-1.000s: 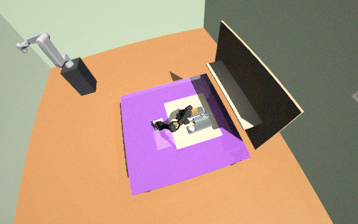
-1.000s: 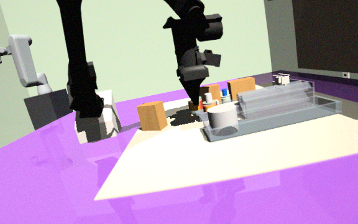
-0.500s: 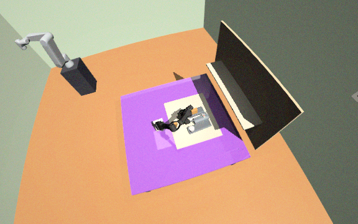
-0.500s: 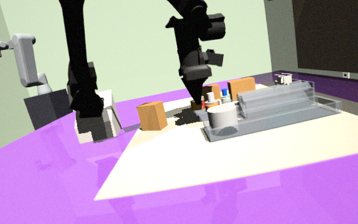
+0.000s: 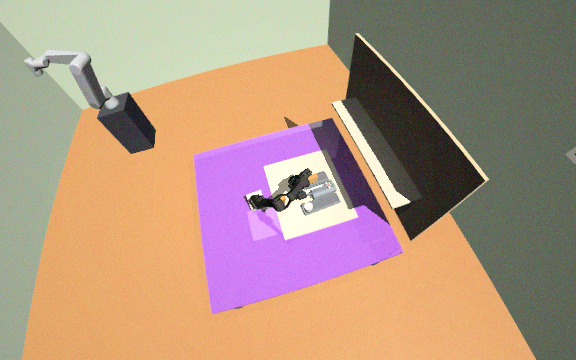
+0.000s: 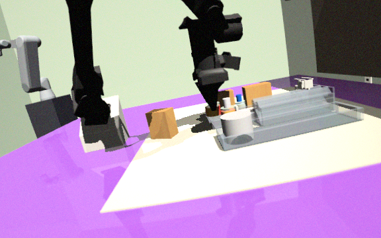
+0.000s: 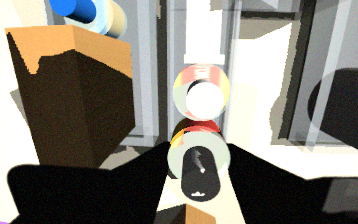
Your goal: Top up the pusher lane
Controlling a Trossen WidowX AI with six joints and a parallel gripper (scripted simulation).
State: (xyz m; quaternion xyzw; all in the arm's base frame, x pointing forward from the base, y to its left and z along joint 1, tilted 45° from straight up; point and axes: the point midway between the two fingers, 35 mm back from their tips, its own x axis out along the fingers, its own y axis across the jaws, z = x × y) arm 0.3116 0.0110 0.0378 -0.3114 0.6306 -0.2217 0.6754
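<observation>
My gripper (image 6: pixel 213 110) (image 7: pixel 197 148) is shut on a jar (image 7: pixel 179 156) with a pale shoulder, red-yellow label and shadowed cap, held upright at the front end of the sprung lane. A matching white-capped jar (image 6: pixel 226 102) (image 7: pixel 205 100) stands in the lane, just behind the held one; the two look touching or nearly so. The white pusher plate (image 7: pixel 204 59) is right behind the lane jar. Clear side walls (image 7: pixel 234 50) flank it. The held jar's base and the low front stop are hidden, so I cannot tell whether it rests on the lane floor.
A blue-capped jar (image 6: pixel 239 98) (image 7: pixel 85 10) stands in the neighbouring lane on one side, with an orange block (image 7: pixel 102 52) close to my left finger. A wide white cylinder (image 6: pixel 237 123) stands in the lane on the other side. Another orange block (image 6: pixel 162 123) stands in front of the lanes.
</observation>
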